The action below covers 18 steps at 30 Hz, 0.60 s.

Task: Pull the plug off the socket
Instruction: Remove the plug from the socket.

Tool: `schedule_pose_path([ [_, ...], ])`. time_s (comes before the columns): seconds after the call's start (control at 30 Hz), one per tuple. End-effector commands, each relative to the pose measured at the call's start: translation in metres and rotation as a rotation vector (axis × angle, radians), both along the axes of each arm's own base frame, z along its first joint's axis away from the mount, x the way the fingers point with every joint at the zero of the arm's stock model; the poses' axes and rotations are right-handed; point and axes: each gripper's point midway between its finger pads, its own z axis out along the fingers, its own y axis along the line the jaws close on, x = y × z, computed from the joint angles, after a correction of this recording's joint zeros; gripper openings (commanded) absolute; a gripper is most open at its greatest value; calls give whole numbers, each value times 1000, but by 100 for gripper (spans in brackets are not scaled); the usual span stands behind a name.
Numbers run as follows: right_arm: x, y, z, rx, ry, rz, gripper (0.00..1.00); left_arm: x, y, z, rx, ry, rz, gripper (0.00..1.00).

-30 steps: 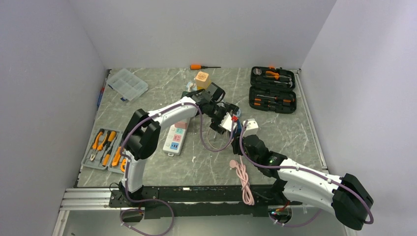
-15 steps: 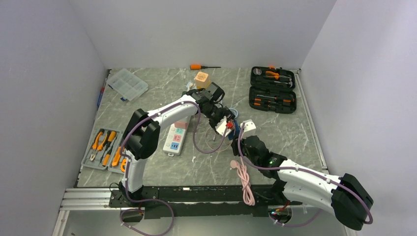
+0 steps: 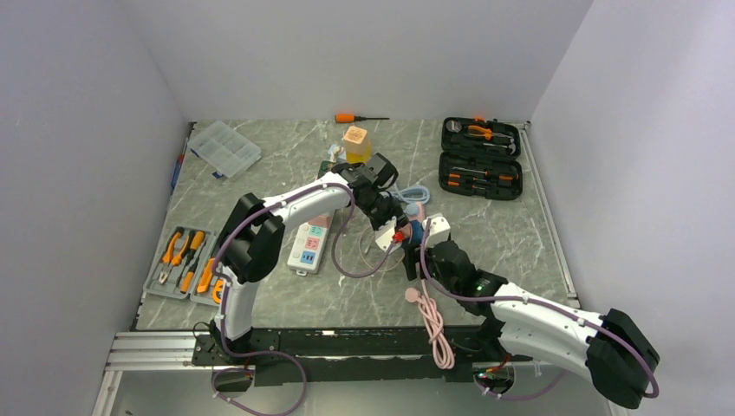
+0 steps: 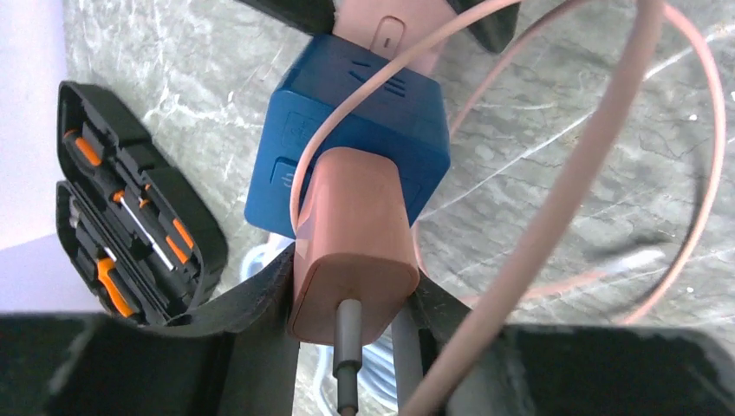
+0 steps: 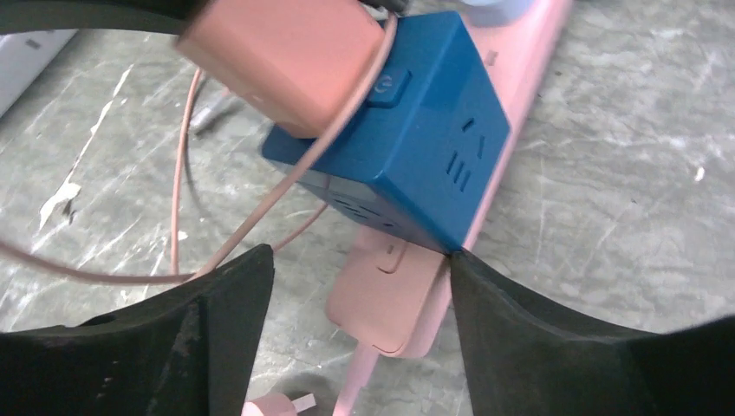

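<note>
Black fingers (image 4: 260, 303) of the left gripper (image 4: 351, 299) clamp both flanks of the plug (image 4: 351, 234). We note a salmon-pink rounded block with a grey stub at its rear, its front seated against one face of the blue cube socket (image 4: 373, 113). The right gripper (image 5: 360, 286) has its jaws apart, straddling the end of the pink power strip. The cube sits on a pink power strip (image 5: 390, 303) on the marble table (image 5: 624, 130). A pink cord (image 4: 555, 208) loops alongside.
</note>
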Motion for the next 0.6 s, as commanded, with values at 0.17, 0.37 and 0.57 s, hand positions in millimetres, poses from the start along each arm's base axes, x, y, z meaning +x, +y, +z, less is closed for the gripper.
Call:
schedule_pose_path([
  [0.17, -5, 33, 81, 372, -121, 61, 91, -21, -2, -2, -51, -72, -91, 0],
  [0.37, -2, -1, 78, 423, -77, -126, 93, -16, 5, -4, -53, -79, -45, 0],
  [0.57, 7, -26, 45, 367, 106, -289, 92, -11, 15, -13, -54, -88, -7, 0],
])
